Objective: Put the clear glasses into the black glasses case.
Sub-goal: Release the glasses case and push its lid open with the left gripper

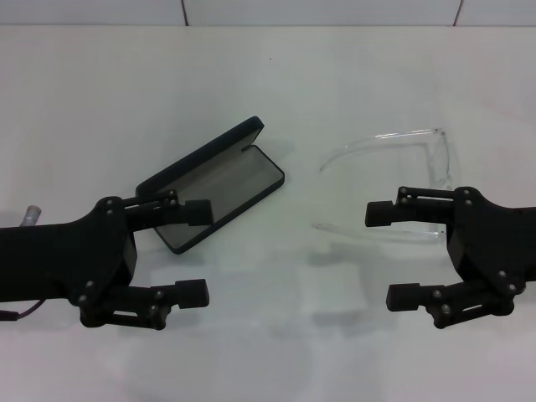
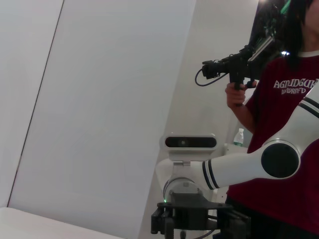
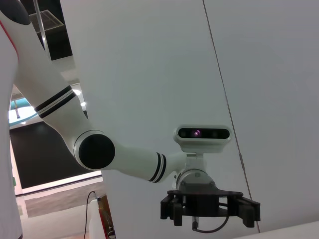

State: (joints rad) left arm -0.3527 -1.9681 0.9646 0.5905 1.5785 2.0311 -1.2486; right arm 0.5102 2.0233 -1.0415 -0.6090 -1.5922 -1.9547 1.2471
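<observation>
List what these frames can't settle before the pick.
- Black glasses case: part of its left end sits behind the left pincer, head view.
- Clear glasses: near arm's hinge end behind the right pincer; clear plastic fades into the table.
- Wrist views show neither object.

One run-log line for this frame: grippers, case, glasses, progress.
left gripper: open, beside case | right gripper: open, beside glasses | flat black hinged glasses case: lid open, empty | clear plastic wraparound glasses: on table, ungrasped
</observation>
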